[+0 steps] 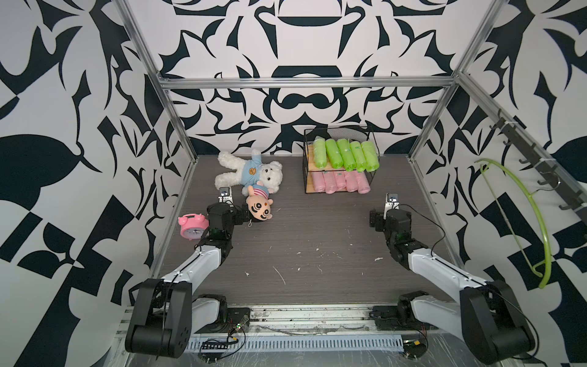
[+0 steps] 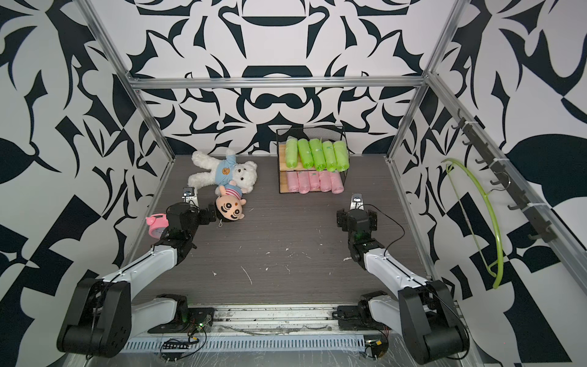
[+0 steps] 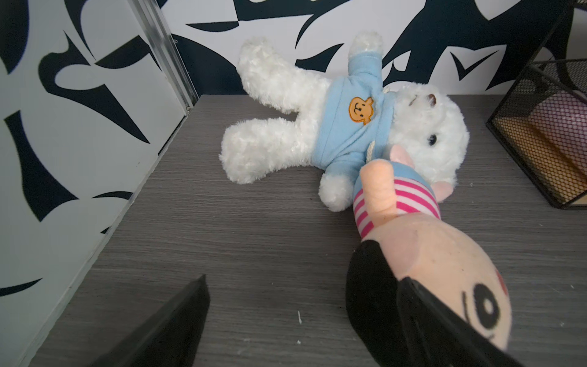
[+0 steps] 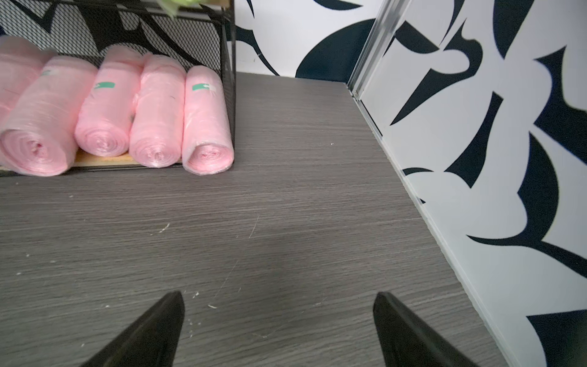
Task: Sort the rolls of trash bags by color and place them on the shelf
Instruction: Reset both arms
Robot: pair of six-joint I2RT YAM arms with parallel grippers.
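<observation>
Bold black-and-white abstract shapes cover the walls (image 1: 301,38) on three sides. A silver aluminium frame (image 1: 305,82) runs up the corners and across the back. The bench (image 1: 317,241) is dark grey wood-grain, scuffed and dotted with small white flecks. On the right wall, a slanting black hook rail (image 1: 540,163) carries a lime-green hanger (image 1: 549,251). The light is soft and even.

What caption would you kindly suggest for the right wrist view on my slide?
Open right gripper hovers over dark wood-grain table, facing pale pink plastic rolls on black wire shelf.
</observation>
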